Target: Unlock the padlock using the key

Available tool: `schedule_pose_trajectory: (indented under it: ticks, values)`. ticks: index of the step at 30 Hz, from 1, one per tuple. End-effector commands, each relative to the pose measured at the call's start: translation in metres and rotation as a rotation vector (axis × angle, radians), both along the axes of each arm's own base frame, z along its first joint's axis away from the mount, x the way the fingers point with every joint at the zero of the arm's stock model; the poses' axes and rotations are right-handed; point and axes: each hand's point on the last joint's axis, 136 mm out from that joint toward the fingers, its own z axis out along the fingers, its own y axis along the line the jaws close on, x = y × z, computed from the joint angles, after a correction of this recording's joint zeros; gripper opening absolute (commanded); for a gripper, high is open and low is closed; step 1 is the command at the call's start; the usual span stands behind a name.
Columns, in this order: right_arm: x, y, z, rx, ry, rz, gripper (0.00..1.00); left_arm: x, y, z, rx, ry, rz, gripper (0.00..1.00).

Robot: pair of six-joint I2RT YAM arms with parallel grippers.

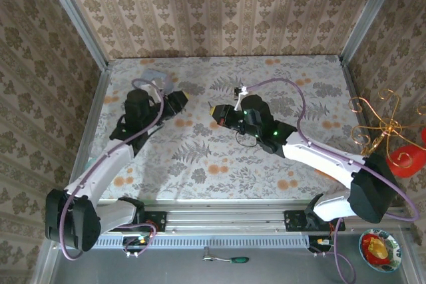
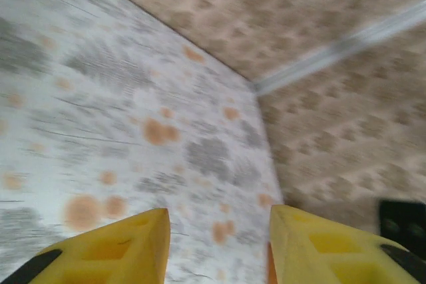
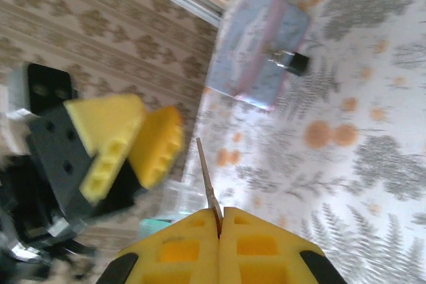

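The tin lies flat near the far left corner of the bench. The padlock is at the tin's edge and touches it. Whether it rests on the lid or on the bench just beside it, I cannot tell. Off the bench, by the right arm's base, a bowl holds something red and yellow, too small to name.

The right jaws are pressed fully together. Their yellow fingertips meet with no gap and pinch the key. The key is a thin metal sliver that sticks straight out past the tips, up off the bench.

The left jaws stand partly open. Their fingers are apart with bare bench showing between them, and they hold nothing. In the right wrist view one left finger is near the key's tip, and the tin and padlock lie well beyond. From above, the two arms face each other over the middle of the bench.
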Motion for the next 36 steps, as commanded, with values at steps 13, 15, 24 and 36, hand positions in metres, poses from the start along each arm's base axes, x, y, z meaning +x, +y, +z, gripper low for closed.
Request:
schedule_pose_trajectory:
  ticks: [13,15,24,36]
  values:
    - [-0.022,-0.038,-0.044,-0.413,0.014,0.054,0.00,0.066,0.063,-0.136,0.536,0.299,0.271,0.49]
    - [-0.024,-0.034,-0.046,-0.411,0.011,0.082,0.00,0.078,0.071,-0.148,0.600,0.321,0.340,0.49]
    - [-0.032,-0.023,-0.059,-0.395,0.035,0.171,0.00,0.129,0.079,-0.186,0.751,0.382,0.564,0.60]
    - [-0.042,-0.024,-0.071,-0.299,0.101,0.220,0.00,0.157,0.073,-0.205,0.763,0.426,0.732,0.71]
